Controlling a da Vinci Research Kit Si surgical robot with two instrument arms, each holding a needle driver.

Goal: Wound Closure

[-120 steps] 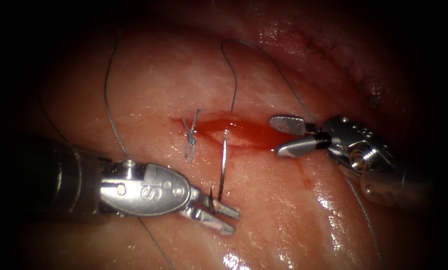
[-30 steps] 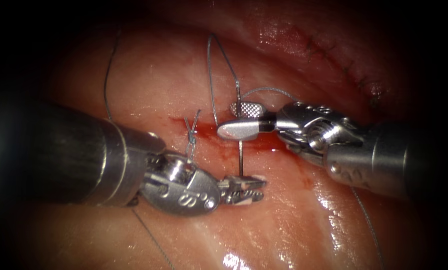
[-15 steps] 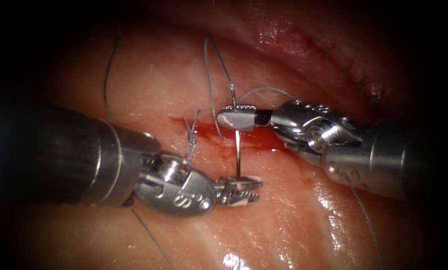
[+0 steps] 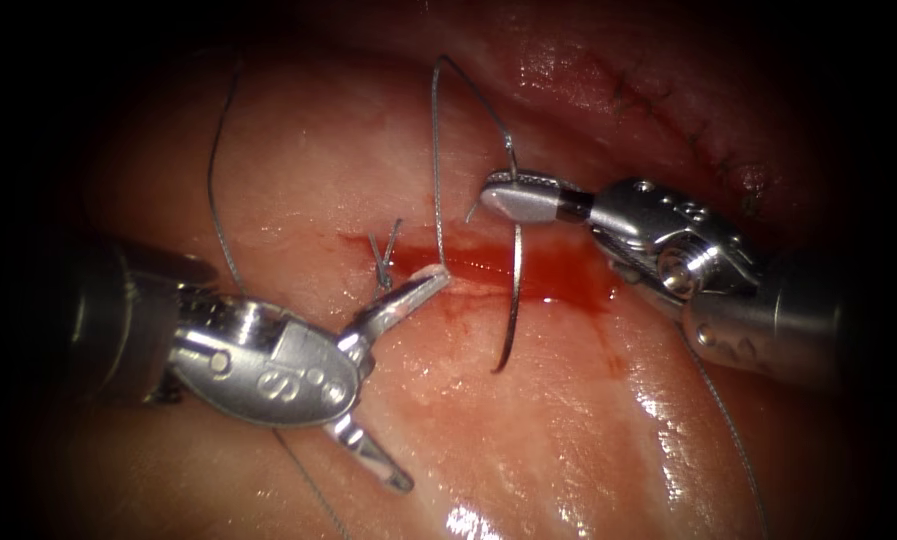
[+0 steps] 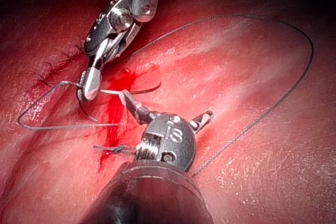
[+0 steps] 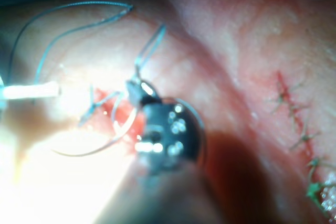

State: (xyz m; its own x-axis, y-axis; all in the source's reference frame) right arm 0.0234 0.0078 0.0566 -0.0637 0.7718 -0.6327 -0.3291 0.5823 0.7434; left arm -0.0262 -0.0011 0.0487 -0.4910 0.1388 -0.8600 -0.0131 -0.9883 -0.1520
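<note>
At frame center the right tool [image 4: 498, 200] pinches the curved needle [image 4: 513, 300] near its swaged end, clear of the tissue [image 4: 568, 420], while the left tool [image 4: 393, 390], jaws spread, holds nothing.

Surgical training bench, seen through an endoscope. Marked by pale, glistening pork tissue [image 4: 568, 420] with a red-filled cut [image 4: 528, 270], a finished row of dark stitches [image 6: 294, 124] elsewhere on the slab, suture thread [image 4: 218, 190] across it, and steel wristed instruments [image 4: 268, 365].
</note>
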